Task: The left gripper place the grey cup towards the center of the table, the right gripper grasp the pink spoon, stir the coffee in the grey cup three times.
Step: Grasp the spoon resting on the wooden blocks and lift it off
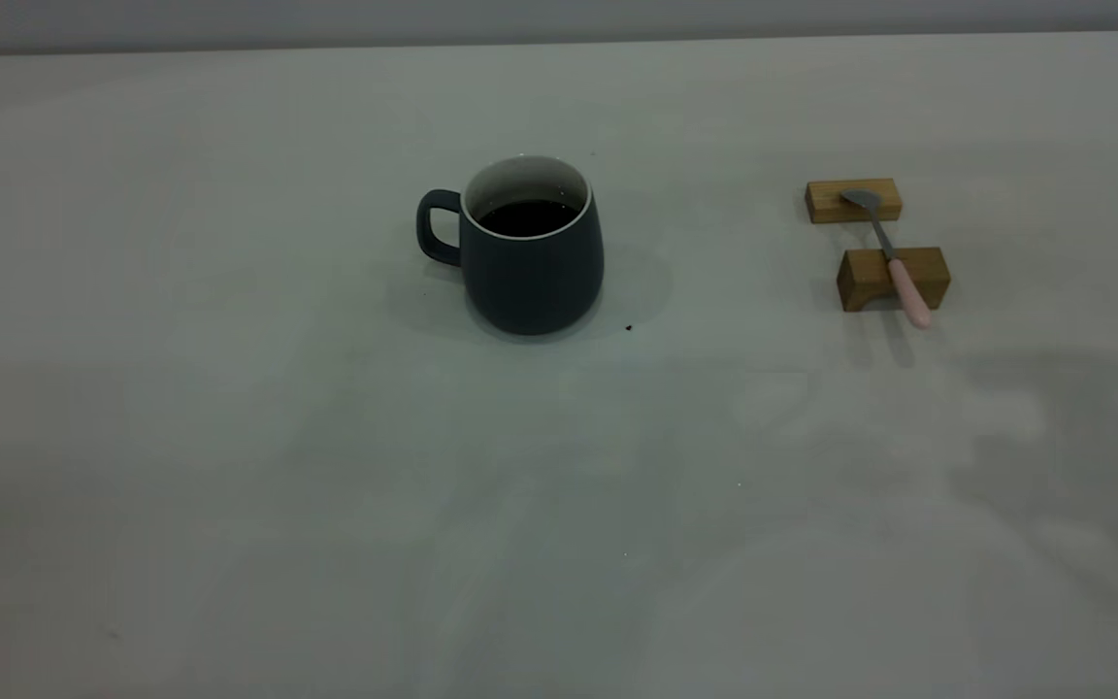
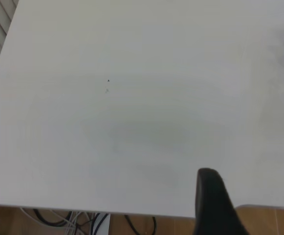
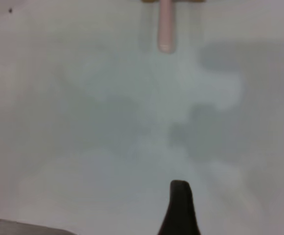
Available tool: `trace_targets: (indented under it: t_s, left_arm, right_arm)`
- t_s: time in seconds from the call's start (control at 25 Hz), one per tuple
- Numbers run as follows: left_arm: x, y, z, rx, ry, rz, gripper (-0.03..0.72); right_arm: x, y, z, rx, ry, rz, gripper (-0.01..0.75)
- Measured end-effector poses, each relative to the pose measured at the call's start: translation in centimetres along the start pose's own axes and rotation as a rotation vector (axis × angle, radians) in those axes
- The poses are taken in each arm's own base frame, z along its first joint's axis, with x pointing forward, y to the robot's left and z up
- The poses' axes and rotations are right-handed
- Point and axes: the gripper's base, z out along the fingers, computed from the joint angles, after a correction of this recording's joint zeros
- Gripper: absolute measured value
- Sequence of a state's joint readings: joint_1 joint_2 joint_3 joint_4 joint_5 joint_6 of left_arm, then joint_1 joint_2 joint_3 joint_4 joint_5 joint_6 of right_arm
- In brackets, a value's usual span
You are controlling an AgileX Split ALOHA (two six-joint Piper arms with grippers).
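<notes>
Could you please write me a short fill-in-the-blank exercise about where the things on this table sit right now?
1. The pink spoon rests across two wooden ____.
2. The grey cup holds dark ____.
3. In the exterior view, the cup's handle points toward the ____ side.
4. The spoon's ____ end overhangs the nearer block.

Missing words: blocks; coffee; left; pink

pale table (image 1: 229, 437), grey wall (image 1: 520, 19) behind; wooden floor (image 2: 259, 220), cables (image 2: 83, 223)
</notes>
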State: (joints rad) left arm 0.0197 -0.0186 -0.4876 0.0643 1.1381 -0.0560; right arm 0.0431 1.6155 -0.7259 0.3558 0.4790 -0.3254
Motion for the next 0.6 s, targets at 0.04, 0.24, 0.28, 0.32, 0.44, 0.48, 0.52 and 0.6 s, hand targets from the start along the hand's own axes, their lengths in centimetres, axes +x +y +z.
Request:
trace_targets:
  t_s: [0.04,0.24,0.28,0.32,0.44,0.48,0.52,0.6]
  left_arm:
    - [0.0,0.0,0.0,0.000,0.000,0.000,0.469]
    - [0.0,0.0,0.0,0.000,0.000,0.000,0.469]
    - [0.0,0.0,0.0,0.000,0.000,0.000,0.469]
    - [0.0,0.0,0.0,0.000,0.000,0.000,0.469]
    - [0.0,0.0,0.0,0.000,0.000,0.000,0.469]
    - [0.0,0.0,0.0,0.000,0.000,0.000,0.469]
    - [0.0,0.0,0.0,0.000,0.000,0.000,0.469]
    - [0.0,0.0,0.0,0.000,0.000,0.000,0.469]
  right_arm:
    - [-0.4,0.1,1.0,-0.004,0.015,-0.015,0.674]
    - [-2.2,1.8,5.6,-0.024,0.082,-0.116,0.674]
    - [-2.7,2.1,6.2,-0.027,0.087,-0.130,0.674]
    - [-3.1,2.3,7.1,-0.030,0.097,-0.143,0.673]
    - [-4.0,2.5,9.2,-0.034,0.119,-0.173,0.672]
    - [-4.3,2.5,9.9,-0.034,0.126,-0.179,0.670]
    - [-4.6,2.4,10.6,-0.035,0.132,-0.186,0.670]
    - [-5.1,2.3,11.8,-0.037,0.141,-0.200,0.668]
